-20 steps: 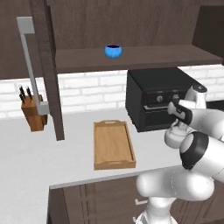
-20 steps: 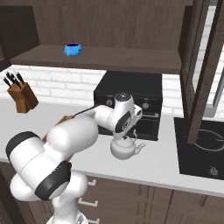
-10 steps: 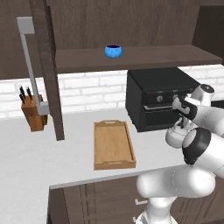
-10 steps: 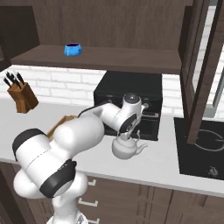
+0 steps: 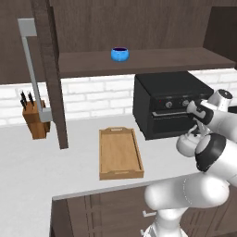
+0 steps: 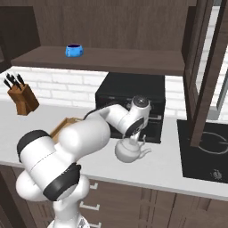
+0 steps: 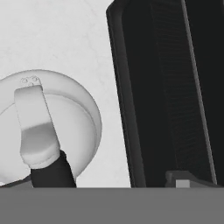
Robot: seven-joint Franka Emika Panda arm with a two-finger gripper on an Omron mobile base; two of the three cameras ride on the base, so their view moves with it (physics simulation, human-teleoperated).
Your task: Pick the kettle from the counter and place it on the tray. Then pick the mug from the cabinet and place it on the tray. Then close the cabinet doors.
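The silver-grey kettle (image 5: 186,145) (image 6: 128,151) (image 7: 78,118) stands on the light-grey counter (image 5: 28,162) just in front of the black oven. My gripper (image 5: 199,128) (image 6: 135,134) (image 7: 118,177) hangs open right above it, pointing down. In the hand view one dark fingertip sits at the end of the kettle's arched handle (image 7: 37,131) and the other is over by the oven, so the handle is not between them. The wooden tray (image 5: 119,155) lies empty to the kettle's left. The blue mug (image 5: 120,54) (image 6: 74,50) stands on the cabinet shelf (image 5: 152,62).
The black countertop oven (image 5: 166,102) (image 6: 129,95) is close behind the hand. Open cabinet doors (image 5: 51,69) (image 6: 202,67) stand out on both sides, the left with a long grey bar handle (image 5: 32,69). A knife block (image 5: 36,118) sits far left, a cooktop (image 6: 205,147) to the right.
The hand has shifted a little to the right and towards the oven, staying over the kettle. The kettle has been nudged slightly to the right; the tray and mug have not moved.
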